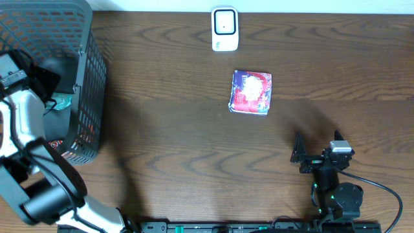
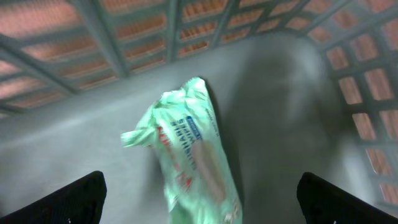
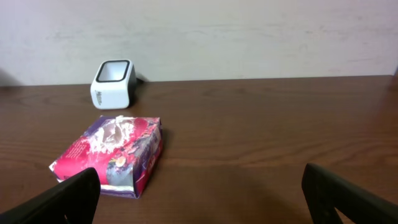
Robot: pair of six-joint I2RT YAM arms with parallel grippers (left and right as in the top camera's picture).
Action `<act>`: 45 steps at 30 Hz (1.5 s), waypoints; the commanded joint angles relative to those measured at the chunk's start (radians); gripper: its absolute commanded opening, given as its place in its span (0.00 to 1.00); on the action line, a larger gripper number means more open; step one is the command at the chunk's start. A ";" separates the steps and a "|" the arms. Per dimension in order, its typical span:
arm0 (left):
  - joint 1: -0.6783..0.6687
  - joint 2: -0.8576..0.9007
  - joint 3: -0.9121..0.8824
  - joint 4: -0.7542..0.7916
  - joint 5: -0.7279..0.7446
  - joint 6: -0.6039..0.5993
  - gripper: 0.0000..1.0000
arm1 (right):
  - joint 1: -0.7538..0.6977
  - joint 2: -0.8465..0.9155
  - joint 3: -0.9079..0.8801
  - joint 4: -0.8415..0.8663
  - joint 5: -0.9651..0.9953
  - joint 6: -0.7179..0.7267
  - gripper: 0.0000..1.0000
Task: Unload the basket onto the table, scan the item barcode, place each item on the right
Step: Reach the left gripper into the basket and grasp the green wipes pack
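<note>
L gripper (image 2: 202, 202) released over green pkt (image 2: 193, 155) in left basket (image 1: 87, 71), prob. not yet scanned. R gripper (image 3: 200, 199) released. Tissue box (image 3: 109, 155) pending, near scanner (image 3: 113, 82).

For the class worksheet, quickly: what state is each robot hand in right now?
Left hand: open, empty, over the green packet in the basket.
Right hand: open, holding nothing.

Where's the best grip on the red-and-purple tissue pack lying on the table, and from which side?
Probably from above with the right hand, pinching the tissue pack across two opposite side edges: it lies flat and low, so a sideways approach would likely just push it.
</note>
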 commanded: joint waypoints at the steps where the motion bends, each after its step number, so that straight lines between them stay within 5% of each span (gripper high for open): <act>1: 0.000 0.068 0.010 0.063 0.092 -0.079 0.98 | -0.003 -0.005 0.000 -0.005 0.005 0.010 0.99; 11: -0.010 0.193 0.010 0.109 0.162 -0.074 0.96 | -0.003 -0.006 0.000 -0.005 0.005 0.010 0.99; 12: -0.010 0.196 0.008 0.105 0.161 -0.070 0.89 | -0.003 -0.005 0.000 -0.005 0.005 0.010 0.99; 14: -0.010 0.196 0.005 0.099 0.149 -0.052 0.50 | -0.003 -0.005 0.000 -0.005 0.005 0.010 0.99; 17: -0.009 0.185 0.005 0.077 0.146 -0.025 0.08 | -0.003 -0.005 0.000 -0.005 0.005 0.010 0.99; 24: -0.008 0.039 0.006 0.030 0.147 -0.026 0.07 | -0.003 -0.006 0.000 -0.005 0.005 0.010 0.99; 37: -0.031 -0.585 0.008 0.149 0.148 -0.038 0.07 | -0.003 -0.005 0.000 -0.005 0.005 0.010 0.99; 45: -0.369 -0.752 0.008 0.172 0.166 -0.024 0.07 | -0.003 -0.006 0.000 -0.005 0.005 0.010 0.99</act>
